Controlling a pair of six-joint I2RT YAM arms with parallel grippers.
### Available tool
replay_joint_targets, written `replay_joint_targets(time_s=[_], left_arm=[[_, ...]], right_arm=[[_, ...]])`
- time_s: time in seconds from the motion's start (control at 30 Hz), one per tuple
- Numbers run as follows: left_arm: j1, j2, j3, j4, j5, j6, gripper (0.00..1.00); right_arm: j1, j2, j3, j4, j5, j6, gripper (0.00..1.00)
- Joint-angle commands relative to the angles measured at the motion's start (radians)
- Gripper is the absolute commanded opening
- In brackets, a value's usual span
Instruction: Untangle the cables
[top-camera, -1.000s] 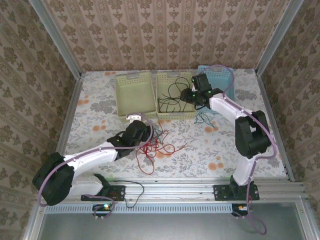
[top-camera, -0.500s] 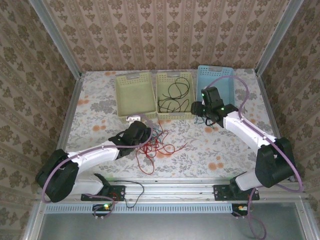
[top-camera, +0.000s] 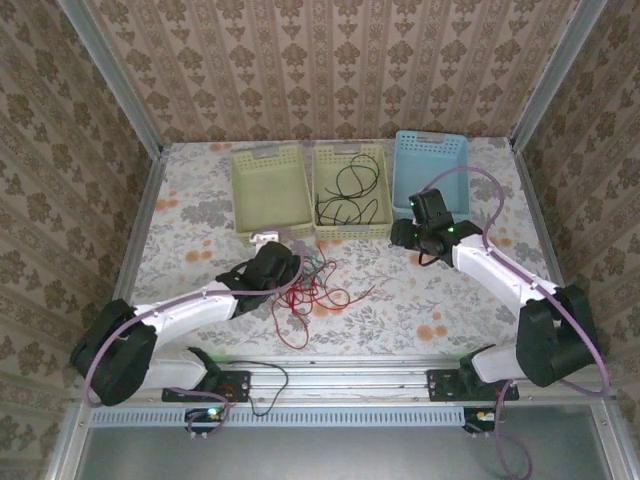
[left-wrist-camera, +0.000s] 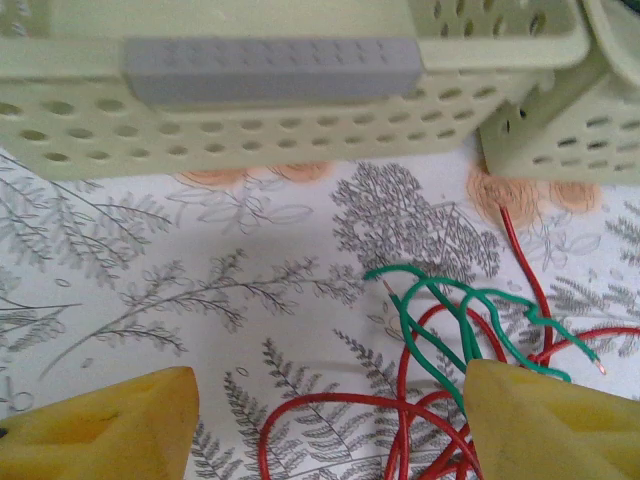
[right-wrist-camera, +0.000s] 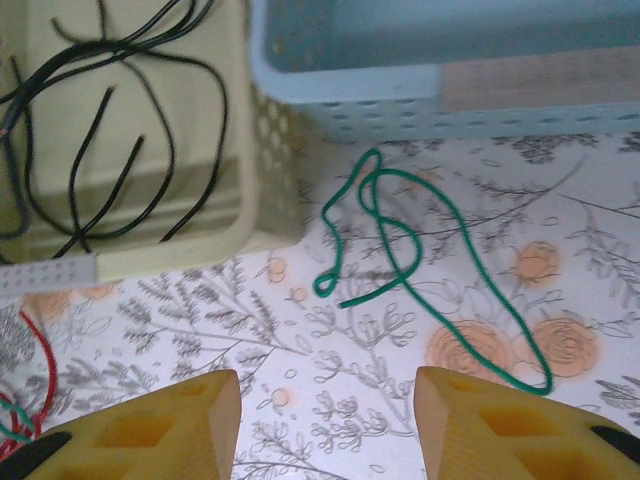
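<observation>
Overhead, the left gripper (top-camera: 265, 238) sits at the edge of the red and green tangle (top-camera: 312, 290), which spreads to its right and towards the near edge of the table. The right gripper (top-camera: 408, 233) hangs just short of the blue basket (top-camera: 430, 140), with the middle basket (top-camera: 350, 150) off to its left.

From the left wrist, the left gripper (left-wrist-camera: 325, 430) is spread and pinches nothing. A red cable (left-wrist-camera: 400, 380) loops across the gap, and the green cable (left-wrist-camera: 430, 310) runs against the right finger.

From the right wrist, the right gripper (right-wrist-camera: 325, 430) is likewise parted and empty. A loose green strand (right-wrist-camera: 404, 262) lies on the table ahead of the fingertips, before the blue basket. Black cables (right-wrist-camera: 172, 130) rest in the basket ahead-left.

If the left jaws close here, they would likely catch red and green together and drag the whole knot. The right fingers may skate over the thin, flat strand.

Since a second ago the right arm has swung back from over the middle basket, uncovering the blue one. The left arm has hardly moved.
</observation>
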Motion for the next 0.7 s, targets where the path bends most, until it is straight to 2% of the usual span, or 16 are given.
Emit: replay_joint_targets(time_s=[0.0,0.37,0.67], left_arm=[[0.031,-0.083,-0.007,-0.043,-0.049,-0.036,0.71],[0.15,-0.366,-0.1,-0.152,-0.117,-0.042,0.72],[0.187,-0.419,-0.143,-0.169,-0.082,-0.068,0.72]], right_arm=[[-0.052,-0.004,-0.014,-0.029,-0.006,0.048,0.51],[-0.235,-0.028,-0.072,-0.028,-0.128,0.127,0.51],[-0.282,-0.004,-0.092,-0.028,-0.146,0.12,0.52]])
